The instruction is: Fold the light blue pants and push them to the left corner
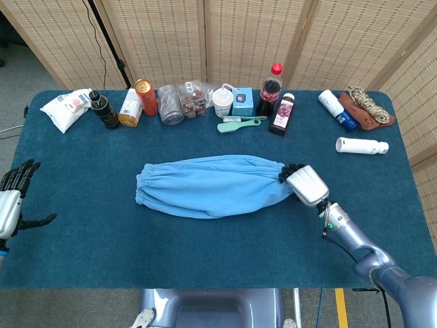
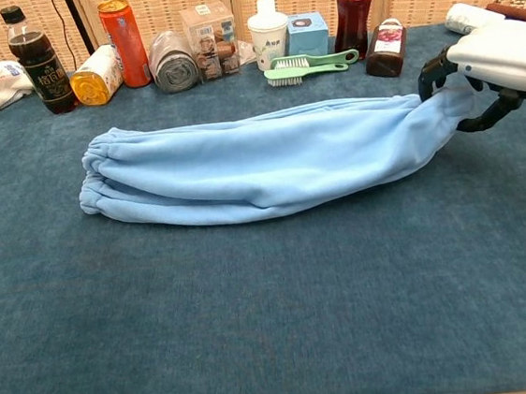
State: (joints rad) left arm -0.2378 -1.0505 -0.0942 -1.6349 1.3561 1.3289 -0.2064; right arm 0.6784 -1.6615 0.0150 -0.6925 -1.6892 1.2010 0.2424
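Note:
The light blue pants (image 1: 212, 184) (image 2: 260, 164) lie folded lengthwise into a long band across the middle of the blue table, waistband end to the left. My right hand (image 1: 306, 184) (image 2: 498, 59) is at their right end, fingers curled over the cuffs and thumb under them, and it grips the cloth, raised a little off the table. My left hand (image 1: 10, 205) hangs by the table's left edge, far from the pants, with fingers spread and nothing in it. The chest view does not show it.
A row of bottles, cans and boxes lines the back edge, with a green brush (image 1: 239, 124) (image 2: 310, 63) nearest the pants. A white bag (image 1: 65, 108) sits at the back left corner. A white tube (image 1: 362, 145) and brown cloth (image 1: 365, 106) lie back right.

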